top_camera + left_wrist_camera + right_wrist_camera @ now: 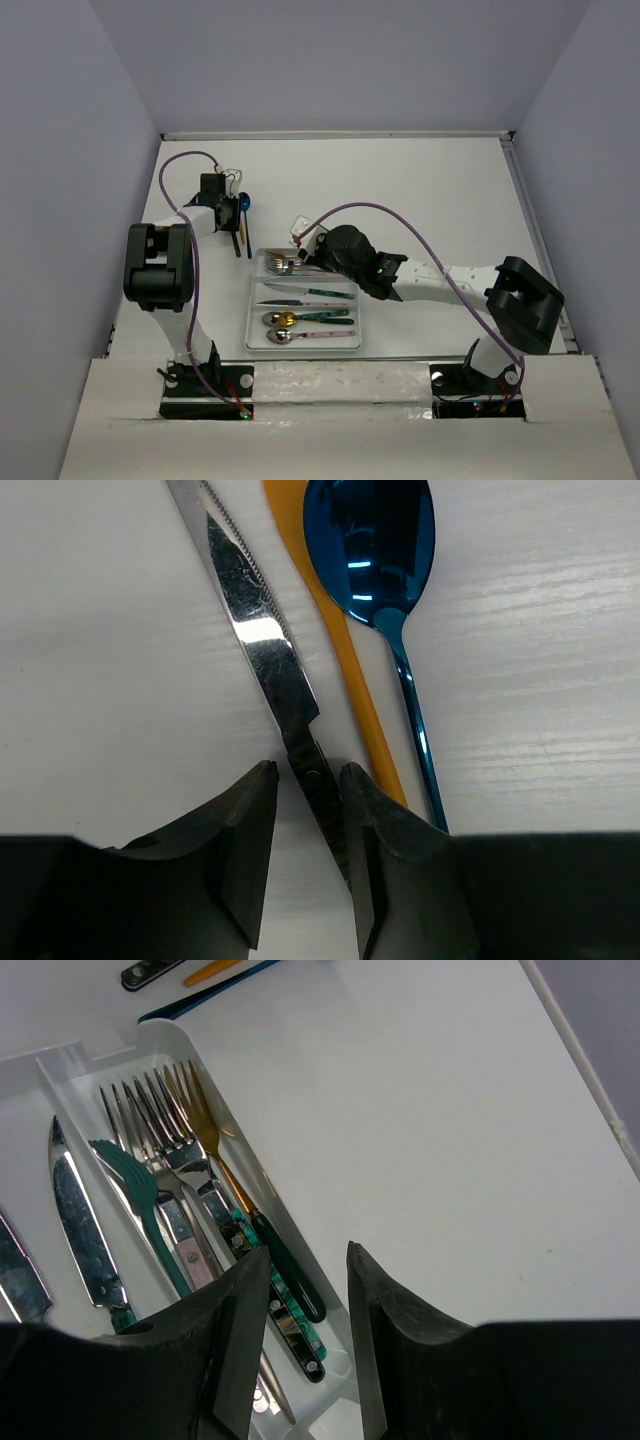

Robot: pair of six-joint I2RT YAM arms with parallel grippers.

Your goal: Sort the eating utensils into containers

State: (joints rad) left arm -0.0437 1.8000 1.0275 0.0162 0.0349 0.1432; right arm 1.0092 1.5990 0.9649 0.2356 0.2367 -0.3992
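My left gripper [308, 770] is low over the table with its jaws open astride the black handle of a silver knife [255, 640]; the handle rests against the right finger [375, 810]. A blue spoon [375, 540] and an orange utensil handle [345, 670] lie just right of the knife. In the top view this gripper [228, 205] is left of the white tray [305, 349]. My right gripper [308, 1255] is open and empty above the tray's far compartment, which holds several forks [170, 1140]. Knives [80, 1230] lie in the middle compartment and spoons [300, 320] in the near one.
The tray's far rim [170, 1032] runs under my right gripper [300, 255]. The knife, the blue spoon [245, 203] and the orange piece lie together just beyond the tray's far left corner. A raised rail [535, 230] edges the table's right side.
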